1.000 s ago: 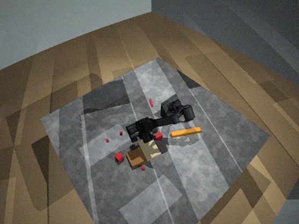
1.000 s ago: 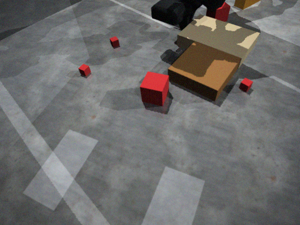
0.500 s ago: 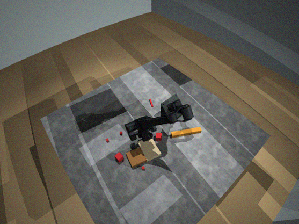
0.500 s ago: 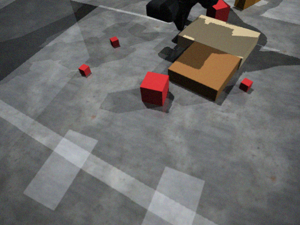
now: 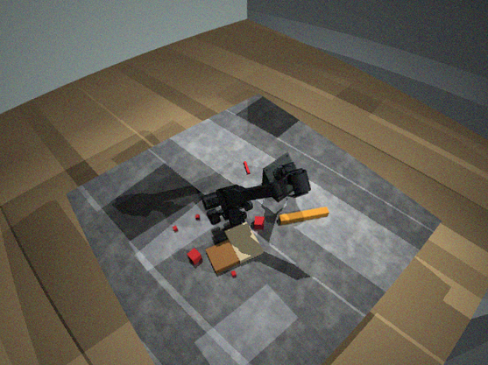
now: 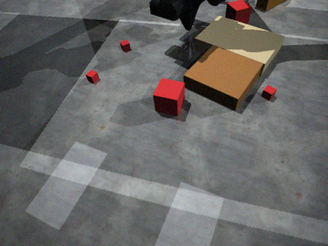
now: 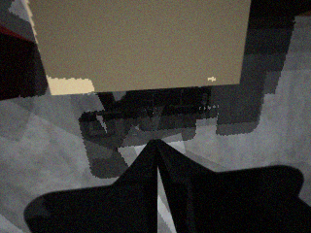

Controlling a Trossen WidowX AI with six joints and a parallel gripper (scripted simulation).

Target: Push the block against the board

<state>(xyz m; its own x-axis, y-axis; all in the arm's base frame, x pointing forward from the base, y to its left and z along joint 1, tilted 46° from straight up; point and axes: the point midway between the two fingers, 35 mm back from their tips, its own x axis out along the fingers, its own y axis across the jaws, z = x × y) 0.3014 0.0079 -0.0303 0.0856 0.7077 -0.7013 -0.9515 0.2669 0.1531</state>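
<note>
The tool (image 5: 219, 236) (image 6: 188, 28) (image 7: 155, 144), fingers pressed together around nothing, stands near the pale board (image 5: 242, 239) (image 6: 238, 34) (image 7: 146, 44), whose side the orange-brown square block (image 5: 222, 256) (image 6: 225, 69) seems to meet, leaving edge evenness to confirm and withdrawal to finish.

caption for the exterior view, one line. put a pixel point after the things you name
Orange-brown block (image 5: 223, 257) (image 6: 225, 71) beside a cream one (image 5: 245, 244) (image 6: 238, 35) (image 7: 146, 44), with a red cube (image 5: 194, 256) (image 6: 168, 96) and three tiny red cubes scattered around on grey flooring.

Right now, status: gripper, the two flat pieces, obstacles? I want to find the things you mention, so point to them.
Gripper (image 5: 239, 223) (image 6: 188, 28) (image 7: 155, 144) shut, empty. Brown piece (image 5: 222, 256) (image 6: 225, 71) alongside cream piece (image 5: 244, 241) (image 6: 238, 34) (image 7: 146, 44), full contact unclear. Red cube (image 5: 193, 256) (image 6: 168, 96) close by brown.
</note>
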